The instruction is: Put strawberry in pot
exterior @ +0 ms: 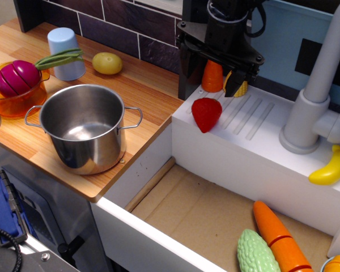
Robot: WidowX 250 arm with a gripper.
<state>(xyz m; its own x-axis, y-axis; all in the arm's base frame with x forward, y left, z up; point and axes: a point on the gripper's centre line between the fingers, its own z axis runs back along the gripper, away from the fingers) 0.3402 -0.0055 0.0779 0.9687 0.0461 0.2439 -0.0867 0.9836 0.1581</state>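
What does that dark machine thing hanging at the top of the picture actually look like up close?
The robot arm's gripper is matte black: a round, cylinder-like wrist widening into a flat, angular bracket studded with small screws, with dark fingers hanging beneath. Black cables loop around the wrist at the top. No logos or markings are visible, and the fingertips are hard to make out.
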